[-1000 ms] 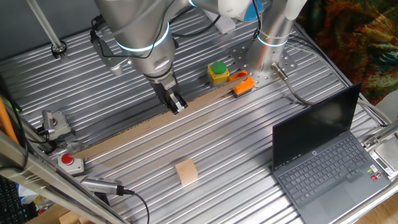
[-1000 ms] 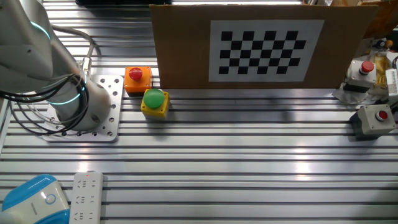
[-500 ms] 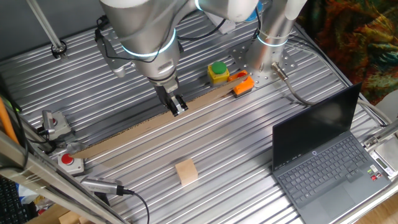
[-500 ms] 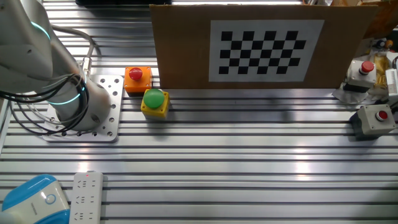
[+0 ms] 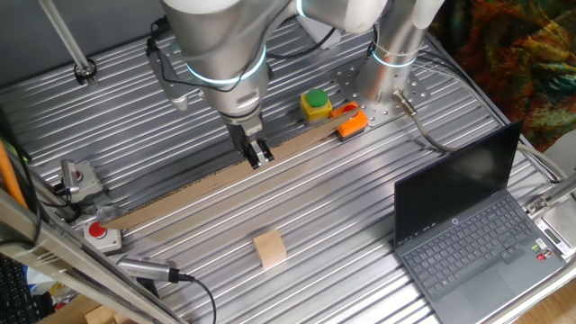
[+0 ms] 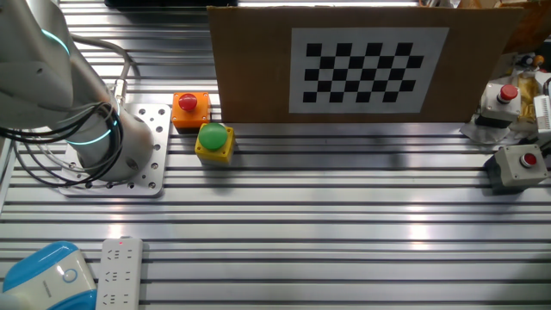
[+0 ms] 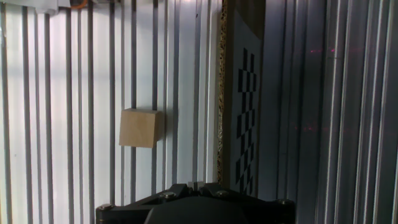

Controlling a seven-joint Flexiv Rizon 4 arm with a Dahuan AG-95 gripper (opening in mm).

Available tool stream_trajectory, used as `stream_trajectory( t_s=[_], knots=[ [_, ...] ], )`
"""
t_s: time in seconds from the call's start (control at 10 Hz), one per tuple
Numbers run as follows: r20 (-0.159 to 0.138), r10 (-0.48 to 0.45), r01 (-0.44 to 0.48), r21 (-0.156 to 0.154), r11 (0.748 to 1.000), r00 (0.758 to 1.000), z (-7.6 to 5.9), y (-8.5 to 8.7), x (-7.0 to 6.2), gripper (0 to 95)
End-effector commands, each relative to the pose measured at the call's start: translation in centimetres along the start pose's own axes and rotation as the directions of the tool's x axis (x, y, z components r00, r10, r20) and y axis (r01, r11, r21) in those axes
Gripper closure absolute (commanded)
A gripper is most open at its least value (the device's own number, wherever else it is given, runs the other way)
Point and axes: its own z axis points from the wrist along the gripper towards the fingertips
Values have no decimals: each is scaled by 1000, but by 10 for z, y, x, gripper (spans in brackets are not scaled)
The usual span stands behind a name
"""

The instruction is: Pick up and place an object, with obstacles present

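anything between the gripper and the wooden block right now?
In one fixed view the gripper hangs over the upright cardboard board, which does not separate it from the wooden block. The hand view shows bare slats between the board's edge and the block.

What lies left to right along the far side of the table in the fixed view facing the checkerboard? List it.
Robot base → orange box with red button → yellow box with green button → cardboard checkerboard panel → grey box with red button.
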Motion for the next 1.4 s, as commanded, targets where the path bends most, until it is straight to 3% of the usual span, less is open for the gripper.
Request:
stream_trajectory(
  t_s=[0.1, 0.4, 0.9, 1.4],
  knots=[
    [-3, -4, 4, -1, 1000, 1000, 0, 0, 0, 950],
    [-3, -12, 12, 9, 1000, 1000, 0, 0, 0, 950],
    [0, -21, 21, -9, 1000, 1000, 0, -3, 0, 950],
    [-3, -69, 69, -39, 997, 998, 0, -39, -10, 950]
  ],
)
